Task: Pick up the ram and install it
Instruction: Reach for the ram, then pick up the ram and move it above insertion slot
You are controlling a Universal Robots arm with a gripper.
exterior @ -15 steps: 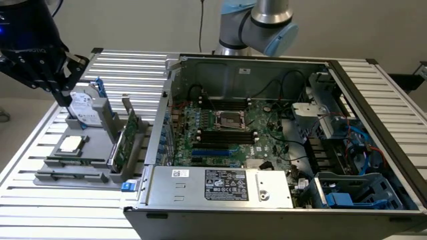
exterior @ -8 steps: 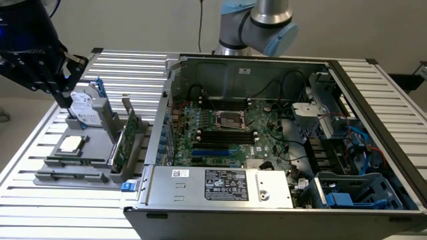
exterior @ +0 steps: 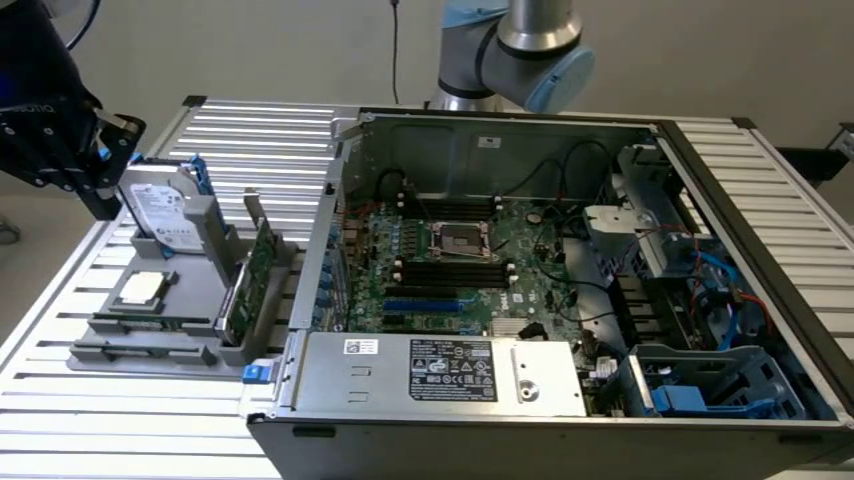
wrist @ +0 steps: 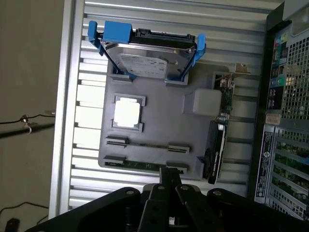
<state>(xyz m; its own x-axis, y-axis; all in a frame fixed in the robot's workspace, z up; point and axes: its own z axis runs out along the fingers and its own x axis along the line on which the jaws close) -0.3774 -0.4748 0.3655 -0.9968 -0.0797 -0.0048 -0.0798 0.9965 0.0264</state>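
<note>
Silver tubular arm [exterior: 541, 18], pale blue joint caps [exterior: 566, 80], black angular gripper [wrist: 169, 175]

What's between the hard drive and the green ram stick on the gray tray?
The square silver processor chip sits between the hard drive and the ram; the wrist view shows it plainly.

exterior: high, set back, angled down across the slatted bench [exterior: 80, 420]; open computer case [exterior: 534, 250] mid-frame, grey holder [exterior: 154, 335] at the exterior view's left | wrist: above the holder, facing straight down, much closer, pincer [wrist: 169, 179] in the foreground | shared: holder, hard drive [exterior: 167, 215], case side
</note>
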